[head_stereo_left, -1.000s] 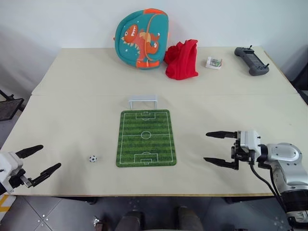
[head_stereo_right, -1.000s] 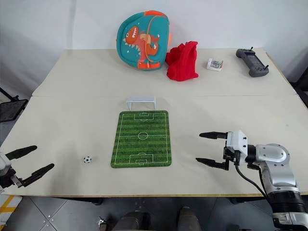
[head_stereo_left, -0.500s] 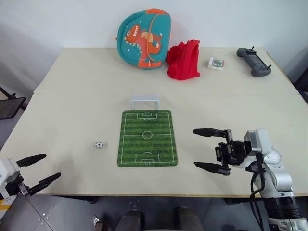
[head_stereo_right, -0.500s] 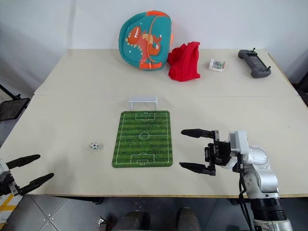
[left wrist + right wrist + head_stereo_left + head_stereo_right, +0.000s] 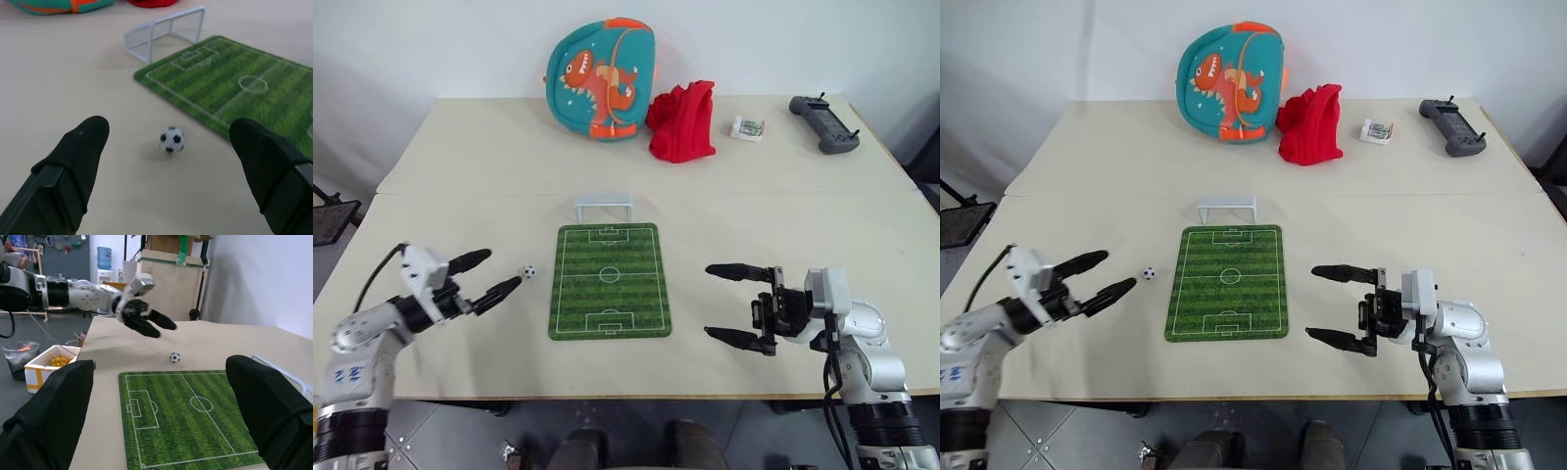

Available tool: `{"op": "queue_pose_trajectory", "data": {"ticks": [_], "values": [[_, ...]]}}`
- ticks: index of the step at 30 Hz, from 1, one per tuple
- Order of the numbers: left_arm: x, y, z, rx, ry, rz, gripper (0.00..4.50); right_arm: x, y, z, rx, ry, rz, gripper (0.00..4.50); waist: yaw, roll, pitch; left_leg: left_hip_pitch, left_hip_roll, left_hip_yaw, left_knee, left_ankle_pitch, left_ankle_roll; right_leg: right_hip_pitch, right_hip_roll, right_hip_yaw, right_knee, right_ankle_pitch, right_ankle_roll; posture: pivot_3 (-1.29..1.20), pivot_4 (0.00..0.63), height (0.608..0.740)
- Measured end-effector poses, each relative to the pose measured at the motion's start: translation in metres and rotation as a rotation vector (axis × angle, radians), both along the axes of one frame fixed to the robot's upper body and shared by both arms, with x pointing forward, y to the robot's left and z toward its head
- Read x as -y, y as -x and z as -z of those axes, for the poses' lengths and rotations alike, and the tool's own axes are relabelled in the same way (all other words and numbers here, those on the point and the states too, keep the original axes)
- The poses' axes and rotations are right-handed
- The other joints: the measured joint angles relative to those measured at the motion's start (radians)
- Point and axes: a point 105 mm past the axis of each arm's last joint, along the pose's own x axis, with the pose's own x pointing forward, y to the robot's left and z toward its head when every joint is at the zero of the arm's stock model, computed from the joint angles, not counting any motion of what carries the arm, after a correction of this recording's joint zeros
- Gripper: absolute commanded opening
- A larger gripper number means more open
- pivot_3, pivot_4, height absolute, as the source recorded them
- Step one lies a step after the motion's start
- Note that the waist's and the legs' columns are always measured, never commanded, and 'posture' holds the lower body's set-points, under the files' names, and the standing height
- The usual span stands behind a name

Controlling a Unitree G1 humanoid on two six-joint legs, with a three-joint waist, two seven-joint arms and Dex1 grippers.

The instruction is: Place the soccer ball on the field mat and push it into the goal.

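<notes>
I see my left gripper [image 5: 491, 274] spread wide and empty just left of the soccer ball [image 5: 529, 271], which sits on the table beside the field mat's [image 5: 610, 281] left edge; my right gripper [image 5: 731, 305] also gapes wide, empty.

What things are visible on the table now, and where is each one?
soccer ball: 1, white with black patches, on the table just left of the mat
field mat: 1, green, table centre
goal: 1, white-grey, beyond the mat's far edge
backpack: 1, teal and orange with dinosaur, far side
cloth: 1, red, right of the backpack
small box: 1, white, far right
controller: 1, dark grey, far right corner
table: 1, beige
left gripper: black fingers, open, near the ball
right gripper: black fingers, open, right of the mat
</notes>
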Motion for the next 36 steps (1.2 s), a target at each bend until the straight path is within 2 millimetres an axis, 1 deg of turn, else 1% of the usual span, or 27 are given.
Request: {"op": "queue_pose_trajectory", "data": {"ticks": [2,5,7,9,10,11,14,18,21,22,27,30,33,35,36], "values": [[0.006,-0.018,-0.002,0.002,0.014,-0.025,4.47,-0.002,0.000,0.001,-0.001,-0.006,0.002,4.50,0.003,0.000,0.000,0.000,0.000,0.000,0.002,0.000,0.000,0.000,0.003,0.000,0.000,0.000,0.000,0.00,0.150,0.740],[0.023,-0.057,0.005,-0.036,0.031,-0.078,4.47,-0.005,0.001,0.005,-0.016,-0.018,0.007,4.50,0.016,-0.001,0.000,-0.001,-0.001,0.000,0.005,0.000,0.000,0.001,0.005,0.000,0.001,0.000,0.001,0.00,0.150,0.740],[0.033,-0.069,0.014,-0.071,0.037,-0.079,4.47,-0.007,0.001,0.006,-0.021,-0.024,0.009,4.50,0.019,-0.001,0.000,-0.001,-0.001,0.001,0.006,0.000,0.000,0.001,0.005,0.002,0.002,0.001,0.002,0.00,0.150,0.740],[0.038,-0.078,0.024,-0.104,0.066,-0.090,4.47,-0.006,-0.001,0.006,-0.024,-0.028,0.027,4.50,0.014,-0.001,0.001,-0.001,-0.001,0.002,0.006,0.000,0.001,0.000,0.006,0.002,0.003,0.001,0.002,0.00,0.150,0.740],[0.042,-0.082,0.026,-0.102,0.074,-0.090,4.08,-0.006,-0.002,0.006,-0.026,-0.033,0.038,4.50,0.013,-0.002,0.001,-0.002,0.000,0.002,0.006,0.000,0.001,0.000,0.006,0.002,0.003,0.001,0.002,0.00,0.150,0.740],[0.046,-0.087,0.025,-0.098,0.079,-0.093,3.91,-0.006,-0.003,0.007,-0.028,-0.039,0.049,4.50,0.016,-0.002,0.001,-0.002,0.000,0.002,0.006,0.000,0.001,0.000,0.006,0.001,0.002,0.001,0.002,0.00,0.150,0.740],[0.054,-0.093,0.026,-0.089,0.074,-0.079,3.08,-0.010,-0.002,0.008,-0.032,-0.053,0.057,4.50,0.023,-0.002,0.001,-0.002,0.000,0.002,0.008,0.000,0.000,0.000,0.006,0.002,0.002,0.001,0.002,0.00,0.150,0.740],[0.056,-0.093,0.027,-0.077,0.047,-0.068,1.87,-0.014,-0.001,0.004,-0.011,-0.063,0.073,4.50,0.025,-0.002,0.001,-0.002,0.000,0.002,0.010,0.000,0.001,0.001,0.006,0.002,0.002,0.001,0.003,0.00,0.150,0.740],[0.056,-0.091,0.027,-0.067,0.045,-0.056,0.96,-0.013,-0.001,0.006,-0.008,-0.063,0.091,4.50,0.024,-0.002,0.001,-0.002,0.000,0.002,0.009,0.000,0.001,0.001,0.006,0.002,0.002,0.001,0.003,0.00,0.150,0.740],[0.055,-0.091,0.027,-0.063,0.046,-0.054,0.85,-0.013,0.000,0.007,-0.013,-0.063,0.094,4.50,0.024,-0.002,0.001,-0.002,0.000,0.002,0.009,-0.001,0.000,0.001,0.006,0.002,0.002,0.001,0.003,0.00,0.150,0.740],[0.051,-0.086,0.026,-0.050,0.073,-0.041,0.85,-0.014,0.000,0.009,0.003,-0.070,0.100,4.50,0.021,-0.002,0.001,-0.002,0.001,0.002,0.009,-0.001,0.000,0.001,0.007,0.002,0.002,0.001,0.003,0.00,0.150,0.740],[0.049,-0.079,0.023,-0.019,0.103,0.001,0.85,-0.013,0.000,0.012,0.008,-0.068,0.102,4.50,0.020,-0.002,0.001,-0.002,0.001,0.002,0.009,-0.001,0.000,0.000,0.007,0.002,0.002,0.001,0.003,0.00,0.150,0.740],[0.051,-0.063,0.007,0.066,0.106,0.113,0.85,-0.012,0.000,0.013,0.019,-0.061,0.103,4.50,0.018,-0.002,0.001,-0.003,0.002,0.002,0.009,-0.001,0.000,0.000,0.007,0.002,0.002,0.001,0.003,0.00,0.150,0.740],[0.058,-0.038,-0.011,0.133,0.029,0.290,0.85,-0.004,0.000,0.017,0.009,-0.021,0.093,4.50,0.013,-0.002,0.001,-0.003,0.002,0.002,0.009,-0.001,0.000,0.000,0.006,0.003,0.002,0.001,0.002,0.00,0.150,0.740],[0.063,-0.023,-0.019,0.152,-0.024,0.383,0.85,0.004,0.000,0.018,-0.002,0.013,0.084,4.50,0.010,-0.002,0.001,-0.003,0.002,0.002,0.009,-0.001,0.001,0.000,0.006,0.003,0.002,0.001,0.002,0.00,0.150,0.740]]}}
